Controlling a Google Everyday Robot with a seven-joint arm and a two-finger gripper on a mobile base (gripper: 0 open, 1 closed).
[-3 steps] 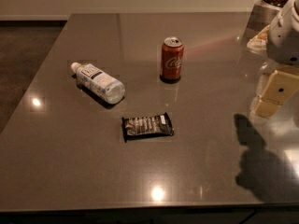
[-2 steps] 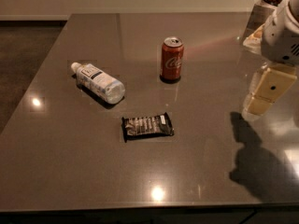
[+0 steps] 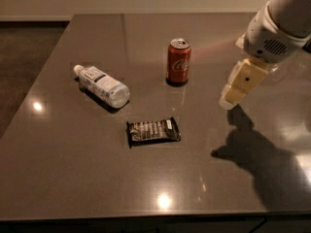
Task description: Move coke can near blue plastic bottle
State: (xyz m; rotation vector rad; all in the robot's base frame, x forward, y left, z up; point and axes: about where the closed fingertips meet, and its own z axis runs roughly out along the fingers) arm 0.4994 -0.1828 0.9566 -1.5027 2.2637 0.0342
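Camera view showed the gripper (image 3: pixel 230 99), open or closed I couldn't tell, had swung left toward the untouched coke can (image 3: pixel 179 61).

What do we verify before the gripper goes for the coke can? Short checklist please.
1. Coke can upright on the table: ok.
2. Gripper to the right of the can, apart from it, touching nothing: ok.
3. Nothing standing between gripper and can: ok.
4. Blue plastic bottle in view, lying on its side left of the can: ok, though it may roll if bumped.
5. Bare table between bottle and can to set the can down: ok.
6. Snack wrapper lies nearer the camera, off the line from can to bottle: ok.
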